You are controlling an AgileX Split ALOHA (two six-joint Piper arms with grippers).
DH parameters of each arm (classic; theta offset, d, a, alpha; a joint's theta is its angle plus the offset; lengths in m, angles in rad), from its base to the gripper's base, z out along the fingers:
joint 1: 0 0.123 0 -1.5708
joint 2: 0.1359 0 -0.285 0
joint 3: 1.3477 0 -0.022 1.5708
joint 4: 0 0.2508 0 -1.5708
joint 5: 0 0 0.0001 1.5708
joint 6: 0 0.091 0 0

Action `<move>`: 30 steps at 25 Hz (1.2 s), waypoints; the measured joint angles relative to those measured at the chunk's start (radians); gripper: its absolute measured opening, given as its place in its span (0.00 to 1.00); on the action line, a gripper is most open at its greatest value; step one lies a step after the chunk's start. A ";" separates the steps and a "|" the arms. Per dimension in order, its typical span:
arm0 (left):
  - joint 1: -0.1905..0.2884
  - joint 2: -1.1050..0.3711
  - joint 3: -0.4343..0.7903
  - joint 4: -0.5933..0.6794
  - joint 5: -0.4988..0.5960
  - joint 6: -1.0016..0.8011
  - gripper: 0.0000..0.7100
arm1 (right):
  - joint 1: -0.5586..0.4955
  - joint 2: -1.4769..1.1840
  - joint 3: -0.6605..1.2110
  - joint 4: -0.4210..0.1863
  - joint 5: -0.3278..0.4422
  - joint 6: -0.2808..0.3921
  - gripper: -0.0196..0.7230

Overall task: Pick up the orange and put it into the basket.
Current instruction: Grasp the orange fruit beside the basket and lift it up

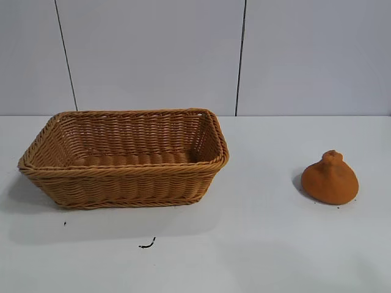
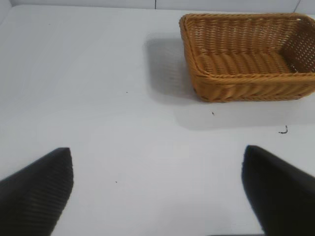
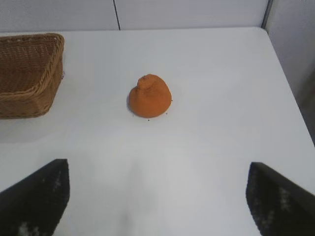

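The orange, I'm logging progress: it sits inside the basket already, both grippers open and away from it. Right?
Not quite. The orange sits on the table, apart from the basket, to its right in the exterior view, which shows the basket holding nothing. The rest stands: the left gripper and right gripper are open, away from the orange.

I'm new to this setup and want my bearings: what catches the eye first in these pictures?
The big woven basket stands out first, on the white table toward the left arm's side, with nothing inside it. Next comes the orange, sitting alone on the table well apart from the basket, on the right arm's side. The right end effector is open, facing the orange from a distance; the left end effector is open, short of the basket.
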 joint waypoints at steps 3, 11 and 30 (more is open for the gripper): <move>0.000 0.000 0.000 0.000 0.000 0.000 0.94 | 0.000 0.283 -0.174 0.013 -0.002 0.000 0.93; 0.000 0.000 0.000 0.000 0.000 0.000 0.94 | 0.000 0.742 -0.490 0.018 -0.004 0.000 0.93; 0.000 0.000 0.000 0.000 0.000 0.000 0.94 | 0.000 1.327 -0.639 0.082 -0.094 0.000 0.93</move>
